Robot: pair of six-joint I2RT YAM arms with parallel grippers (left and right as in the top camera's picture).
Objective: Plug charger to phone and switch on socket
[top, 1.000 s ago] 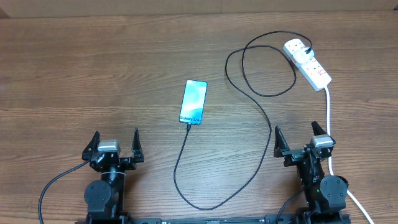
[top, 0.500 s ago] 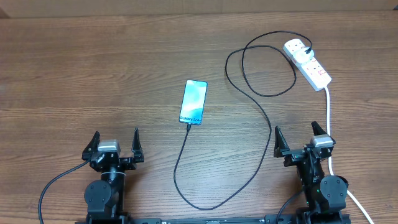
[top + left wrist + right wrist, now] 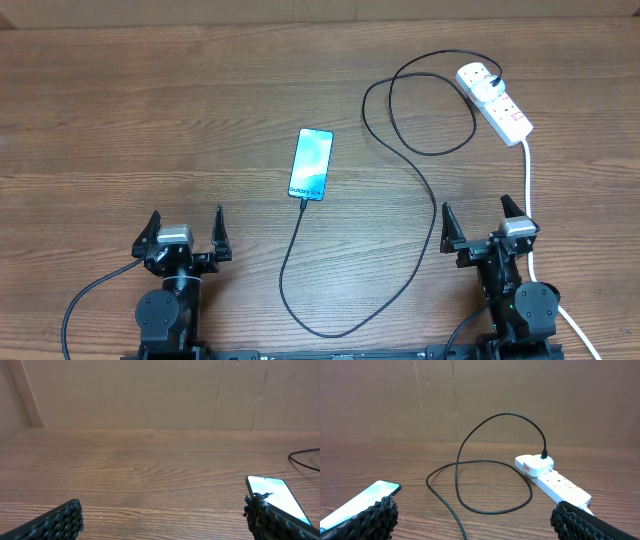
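Note:
The phone (image 3: 311, 164) lies mid-table with its light blue screen lit; it also shows in the left wrist view (image 3: 276, 493) and the right wrist view (image 3: 362, 500). The charger's black cable (image 3: 420, 185) loops from the phone's near end to its white plug (image 3: 480, 79) in the white socket strip (image 3: 505, 112), seen too in the right wrist view (image 3: 555, 482). The connector tip sits at the phone's near edge (image 3: 303, 202). My left gripper (image 3: 186, 231) is open and empty near the front edge. My right gripper (image 3: 482, 222) is open and empty, in front of the socket.
The socket's thick white cord (image 3: 530, 205) runs down past my right gripper to the table's front edge. A brown cardboard wall (image 3: 150, 390) stands behind the wooden table (image 3: 150, 120).

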